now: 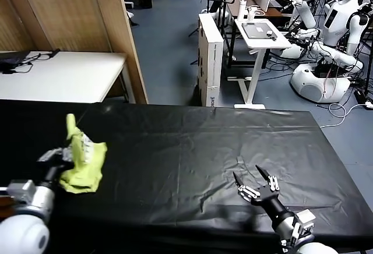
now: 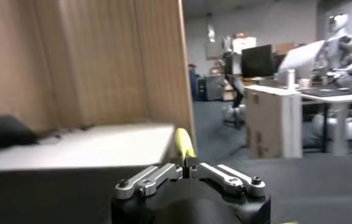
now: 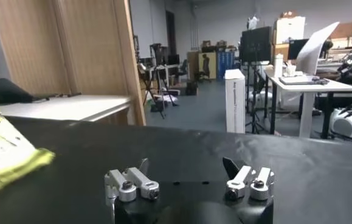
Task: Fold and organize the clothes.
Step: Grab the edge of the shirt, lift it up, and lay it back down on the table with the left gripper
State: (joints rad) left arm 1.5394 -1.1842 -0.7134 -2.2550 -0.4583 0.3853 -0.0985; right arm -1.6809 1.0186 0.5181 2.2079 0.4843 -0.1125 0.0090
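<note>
My left gripper (image 1: 69, 154) clenched on the bunched lime-green cotton T-shirt (image 1: 83, 158); lay it flat first, right gripper (image 1: 254, 180) spread wide, ready

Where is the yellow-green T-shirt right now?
In the head view, the T-shirt sits bunched at the black table's left side, pinched in the left gripper, far from the open right gripper.

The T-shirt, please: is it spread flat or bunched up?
Bunched up: the T-shirt hangs crumpled from the shut left pincer above the black table.
</note>
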